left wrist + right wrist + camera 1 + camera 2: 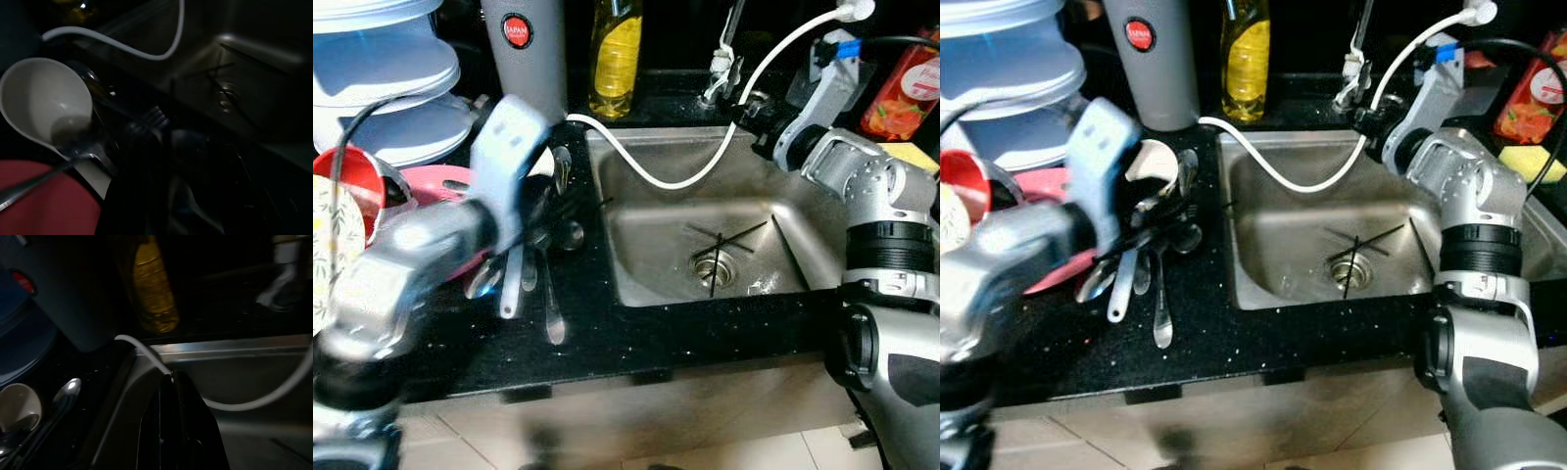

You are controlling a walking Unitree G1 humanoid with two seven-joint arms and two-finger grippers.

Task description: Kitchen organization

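Left jaws (1160, 220) over cutlery pile (1151, 264) beside sink (1322, 211).

The cutlery pile (1151, 250) sat on the black speckled counter just left of the steel sink (1273, 264), all jumbled up. A white ceramic soup spoon (46, 100) lay at the back of it, bowl facing up, with a metal spoon resting in it. A fork (151, 117) poked out toward the sink, and a couple of long steel spoons (553, 313) pointed at the counter's front edge
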